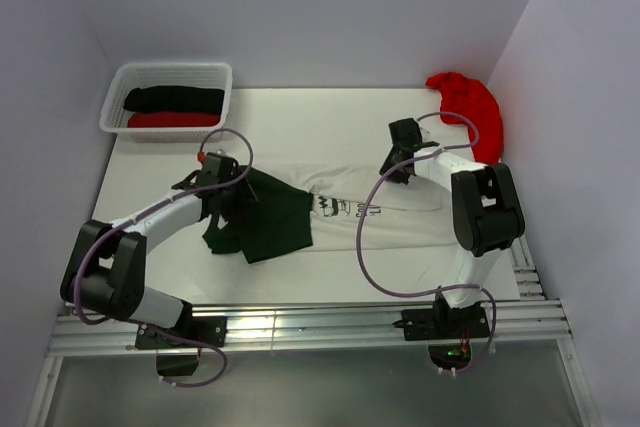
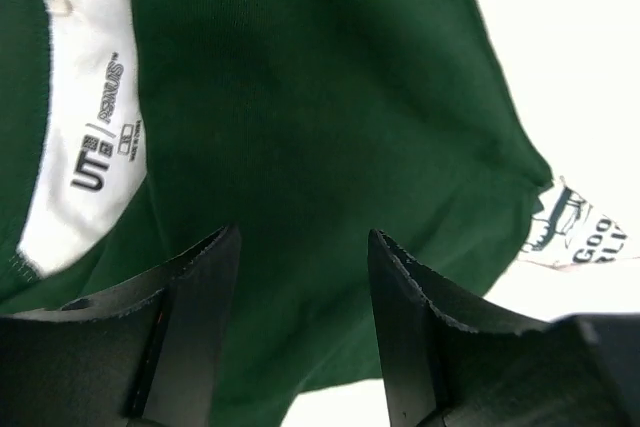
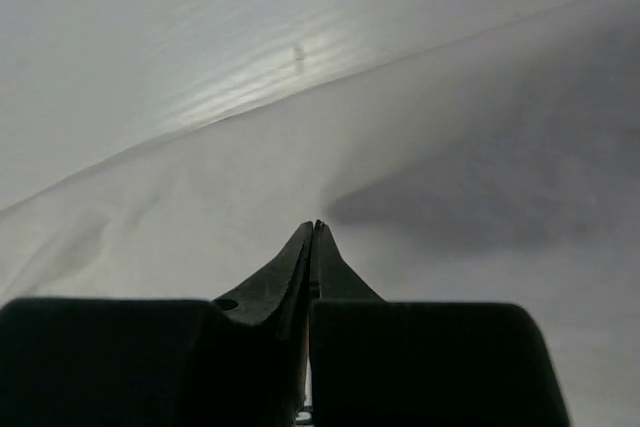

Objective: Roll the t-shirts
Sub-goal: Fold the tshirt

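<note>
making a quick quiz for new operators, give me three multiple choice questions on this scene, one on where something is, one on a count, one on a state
1. Where does the white basket stand on the table?
A) far left corner
B) near right corner
C) between the arm bases

2. How many shirts lie in the basket?
A) none
B) two
C) five

3. How does the left gripper stand?
A) open over dark green fabric
B) shut on the basket
C) shut tight, touching nothing

Answers:
1 A, the top view shows it in the far left corner by the walls.
2 B, one black shirt and one red shirt lie side by side in it.
3 A, the left wrist view shows its fingers apart with green cloth beneath them.
</note>
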`<state>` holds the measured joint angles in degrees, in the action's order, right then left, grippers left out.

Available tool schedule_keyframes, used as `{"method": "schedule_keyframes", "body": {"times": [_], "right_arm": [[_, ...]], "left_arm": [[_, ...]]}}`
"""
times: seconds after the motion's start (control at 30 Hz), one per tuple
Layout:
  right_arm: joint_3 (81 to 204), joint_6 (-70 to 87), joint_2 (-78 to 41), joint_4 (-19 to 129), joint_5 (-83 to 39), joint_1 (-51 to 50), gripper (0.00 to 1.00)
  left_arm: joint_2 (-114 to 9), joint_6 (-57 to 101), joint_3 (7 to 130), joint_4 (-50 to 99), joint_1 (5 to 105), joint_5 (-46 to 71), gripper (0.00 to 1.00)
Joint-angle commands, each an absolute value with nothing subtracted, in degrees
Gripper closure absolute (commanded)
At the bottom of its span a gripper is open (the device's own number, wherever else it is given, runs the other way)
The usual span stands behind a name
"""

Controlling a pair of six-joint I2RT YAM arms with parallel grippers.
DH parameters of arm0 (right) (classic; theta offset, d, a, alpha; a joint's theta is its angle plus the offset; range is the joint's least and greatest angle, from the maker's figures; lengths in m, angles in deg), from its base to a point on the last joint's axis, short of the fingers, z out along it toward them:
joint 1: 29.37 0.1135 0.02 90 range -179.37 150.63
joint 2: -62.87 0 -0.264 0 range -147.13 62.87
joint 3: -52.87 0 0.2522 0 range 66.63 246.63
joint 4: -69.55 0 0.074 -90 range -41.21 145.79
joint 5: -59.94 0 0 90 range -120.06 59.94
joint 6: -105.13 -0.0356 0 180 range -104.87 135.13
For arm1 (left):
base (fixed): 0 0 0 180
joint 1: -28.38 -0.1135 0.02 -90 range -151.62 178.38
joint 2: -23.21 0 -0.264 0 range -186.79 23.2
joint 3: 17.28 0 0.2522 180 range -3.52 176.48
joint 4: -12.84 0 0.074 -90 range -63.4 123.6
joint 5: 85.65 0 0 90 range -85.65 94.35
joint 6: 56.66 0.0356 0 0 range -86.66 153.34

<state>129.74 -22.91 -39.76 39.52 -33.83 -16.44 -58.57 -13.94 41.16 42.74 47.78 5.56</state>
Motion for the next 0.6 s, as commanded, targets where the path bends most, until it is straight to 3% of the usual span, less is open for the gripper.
{"method": "schedule_keyframes", "body": {"times": [0.0, 0.23, 0.57], "right_arm": [[132.2, -25.2, -40.7, 33.6, -41.0, -17.9, 1.00], [128.1, -27.8, -39.0, 28.7, -44.0, -18.7, 1.00], [120.8, -28.2, -34.2, 19.6, -47.1, -10.2, 1.00]], "left_arm": [[-61.2, -16.3, 41.0, 38.3, 48.5, 4.6, 0.41], [-70.4, -13.6, 45.9, 40.3, 49.2, 0.2, 0.41], [-92.7, -5.2, 69.6, 53.5, 51.4, -9.8, 0.43]]}}
